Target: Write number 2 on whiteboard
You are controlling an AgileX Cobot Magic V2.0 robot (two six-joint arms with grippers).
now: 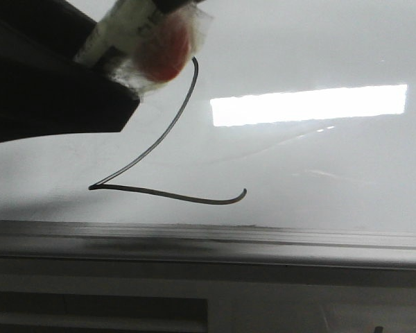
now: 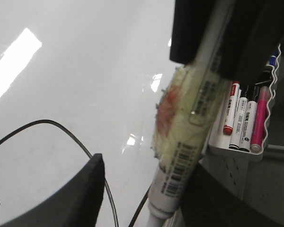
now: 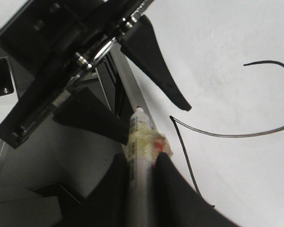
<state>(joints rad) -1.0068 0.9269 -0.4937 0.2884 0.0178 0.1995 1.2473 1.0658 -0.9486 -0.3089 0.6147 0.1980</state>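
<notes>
The number 2 [image 1: 194, 201] is drawn in thin black line on the whiteboard [image 1: 319, 159]; its strokes also show in the left wrist view [image 2: 42, 121] and the right wrist view [image 3: 236, 135]. My right gripper [image 3: 142, 163] is shut on a white marker [image 3: 141, 156] wrapped in yellowish tape with a red spot. The marker [image 1: 125, 24] hangs near the top of the 2. My left gripper [image 2: 149, 168] is open. The marker [image 2: 189, 142] passes between its fingers, close to one of them. Whether the tip touches the board is hidden.
A grey metal rail [image 1: 263, 239] runs along the board's near edge. A white tray [image 2: 241, 149] with several markers hangs beside the board. A bright rectangular light reflection [image 1: 308, 104] lies on the board to the right of the 2.
</notes>
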